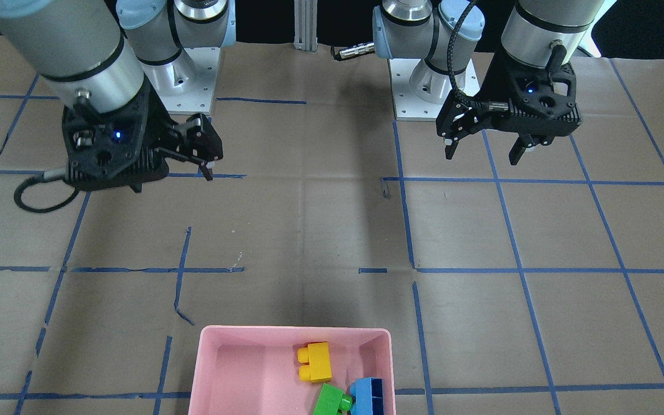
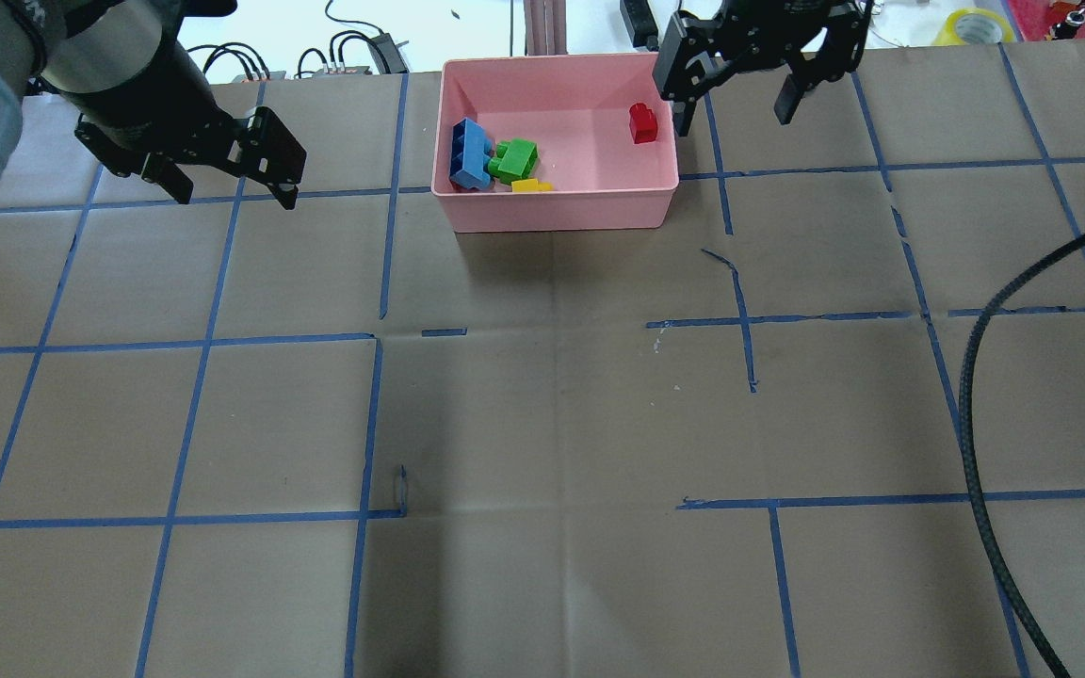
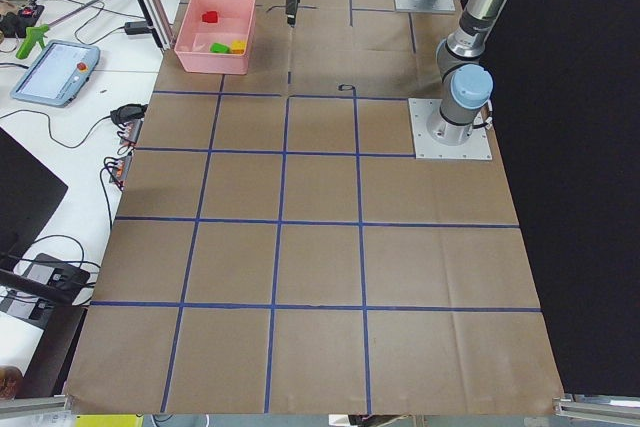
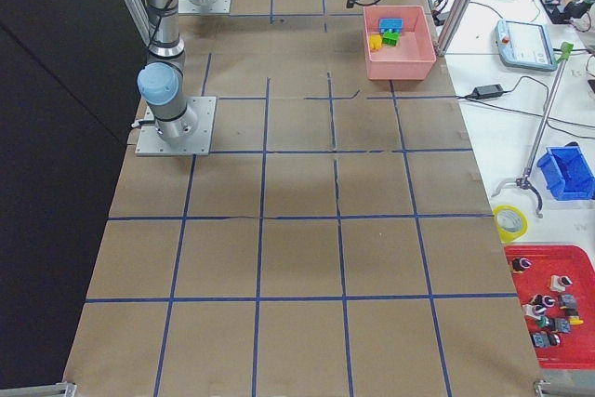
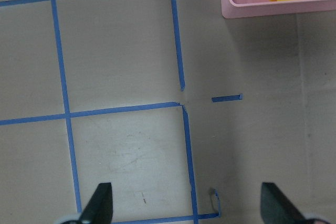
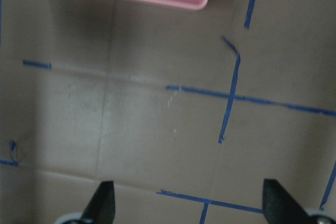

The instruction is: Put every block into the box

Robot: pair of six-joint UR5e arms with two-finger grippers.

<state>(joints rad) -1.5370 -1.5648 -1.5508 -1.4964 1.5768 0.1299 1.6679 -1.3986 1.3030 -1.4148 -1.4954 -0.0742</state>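
Right, the box sits at the counter's far edge from the robot, roughly midway along it. Inside, three bricks bunch in the half on the robot's left. The leftmost brick lies close to that side wall, and the middle brick touches it on its right. The third brick is just on the robot's side of that one, against the near wall. Well apart, the lone brick sits toward the far right corner. Both grippers hang high above the counter, clear of the box and nearer the robot. The left gripper is off to its left, the right gripper off to its right.
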